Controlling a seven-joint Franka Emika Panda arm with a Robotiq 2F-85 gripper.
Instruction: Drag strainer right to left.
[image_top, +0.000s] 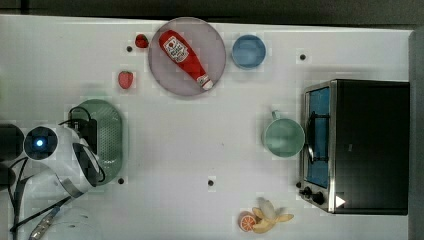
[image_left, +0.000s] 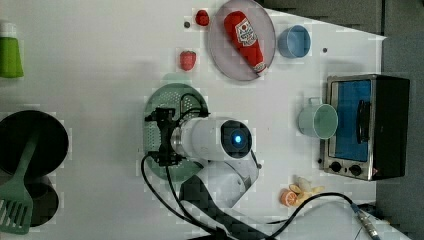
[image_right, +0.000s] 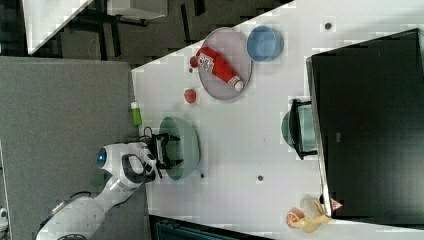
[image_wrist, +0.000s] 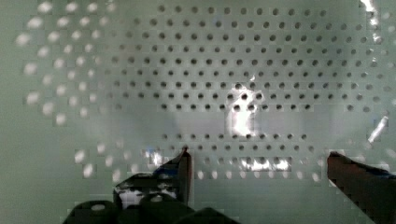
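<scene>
The strainer (image_top: 111, 131) is a pale mint-green oval colander with a dotted centre, lying on the white table at the top view's left. My arm reaches over it, and my gripper (image_top: 88, 134) hangs down inside its bowl. In the wrist view the perforated floor of the strainer (image_wrist: 196, 84) is very close, and my gripper (image_wrist: 259, 161) stands open, with two dark fingertips (image_wrist: 184, 163) far apart and nothing between them. The left view shows my gripper (image_left: 163, 136) over the strainer (image_left: 172, 97). From the right view my gripper (image_right: 168, 150) sits at the strainer's (image_right: 186, 145) rim side.
A grey plate (image_top: 215, 42) carries a ketchup bottle (image_top: 185, 57), with a blue bowl (image_top: 248, 51) beside it. Two strawberries (image_top: 125, 79) lie near the plate. A mint mug (image_top: 283, 137) stands by the toaster oven (image_top: 365, 145). A banana and an orange slice (image_top: 262, 219) lie at the front.
</scene>
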